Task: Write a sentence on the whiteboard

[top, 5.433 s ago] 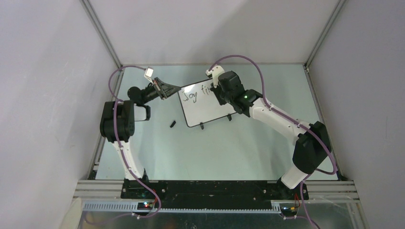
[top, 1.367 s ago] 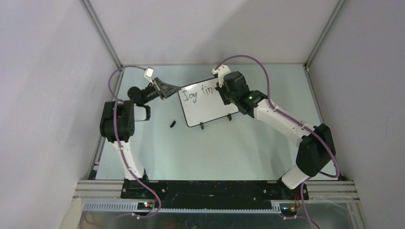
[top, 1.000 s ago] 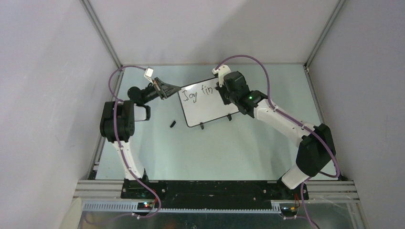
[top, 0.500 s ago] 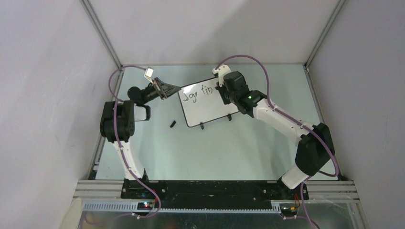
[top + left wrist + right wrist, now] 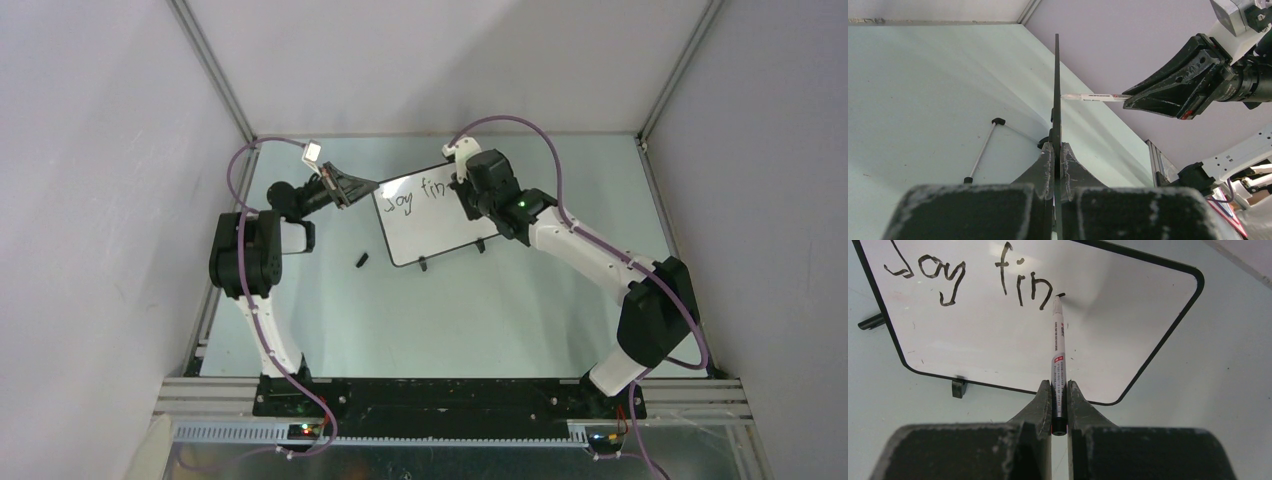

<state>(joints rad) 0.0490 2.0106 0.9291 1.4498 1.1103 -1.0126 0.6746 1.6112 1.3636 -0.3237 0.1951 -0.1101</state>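
Note:
The whiteboard (image 5: 435,235) stands tilted on the table, white with a thin black frame. My left gripper (image 5: 368,186) is shut on its left edge; in the left wrist view the whiteboard (image 5: 1056,85) runs edge-on between the fingers of that gripper (image 5: 1057,150). The sentence (image 5: 968,275) reads "Joy fin" in black, with a short new stroke beside the pen tip. My right gripper (image 5: 1058,390) is shut on a thin white marker (image 5: 1057,350), whose tip touches the whiteboard (image 5: 1128,305) just right of the "n". From above, the right gripper (image 5: 463,192) covers the board's upper right.
A small black marker cap (image 5: 362,260) lies on the table left of the board's lower corner. The board's black feet (image 5: 423,265) stick out along its near edge. Grey walls enclose the table on three sides.
Since the oldest frame my right gripper has carried the marker to the right along the board, and the "n" now shows. Over the last second it has barely moved. The left gripper has stayed put.

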